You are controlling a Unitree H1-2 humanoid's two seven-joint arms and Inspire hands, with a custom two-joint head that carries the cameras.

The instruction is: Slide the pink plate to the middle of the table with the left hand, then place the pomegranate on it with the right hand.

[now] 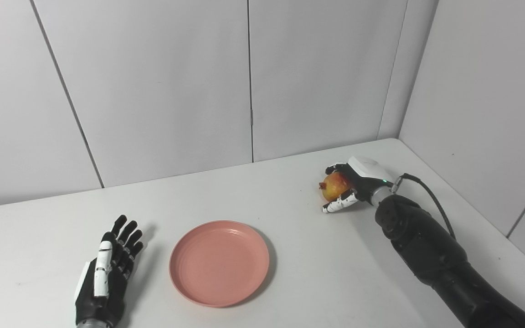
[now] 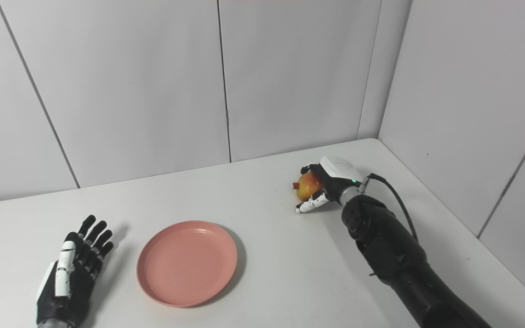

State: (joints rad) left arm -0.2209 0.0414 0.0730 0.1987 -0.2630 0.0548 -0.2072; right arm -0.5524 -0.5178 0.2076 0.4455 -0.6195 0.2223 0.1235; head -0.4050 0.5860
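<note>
White table point(image 1: 290, 282): right hand point(image 1: 358, 182) grips pomegranate point(image 1: 334, 186); pink plate point(image 1: 219, 263) apart.

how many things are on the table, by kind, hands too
plates: 1, the pink plate, nothing on it
fruit: 1, the pomegranate, far right of the table
robot hands: 2, the left hand open beside the plate, the right hand closed around the pomegranate
total: 4

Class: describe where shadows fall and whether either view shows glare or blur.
Left eye view: the pink plate casts a soft shadow along its right edge; no glare. Right eye view: the left hand shadows the table to its right; the pomegranate stays sharp.
</note>
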